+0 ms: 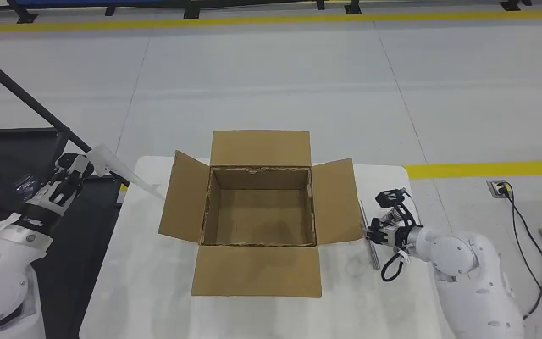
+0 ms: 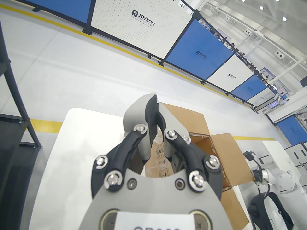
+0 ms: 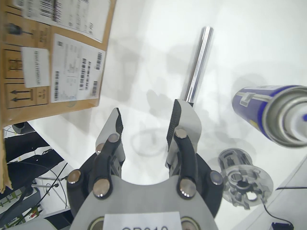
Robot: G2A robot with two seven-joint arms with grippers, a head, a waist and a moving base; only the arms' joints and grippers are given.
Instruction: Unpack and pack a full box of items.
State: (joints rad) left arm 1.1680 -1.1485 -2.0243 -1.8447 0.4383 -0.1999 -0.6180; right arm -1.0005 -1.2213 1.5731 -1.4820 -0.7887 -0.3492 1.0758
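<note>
An open cardboard box [image 1: 258, 174] stands mid-table with all flaps folded out and a bare bottom; it also sits ahead of my left gripper [image 2: 156, 113] as the box [image 2: 215, 149]. My left gripper [image 1: 83, 161] hovers off the table's far-left corner, shut on a thin pale strip [image 1: 127, 174] that slants toward the box. My right gripper [image 3: 147, 111] is open just above the table to the right of the box, nothing between its fingers. A shiny metal rod [image 3: 199, 63] lies by one fingertip, seen from above as the rod [image 1: 370, 241].
A blue spray can [image 3: 263, 111] and a grey plastic spool [image 3: 242, 183] lie close beside my right gripper. A labelled box flap [image 3: 55, 48] hangs over the white table [image 1: 135, 280]. A black rack [image 1: 34, 110] stands left of the table.
</note>
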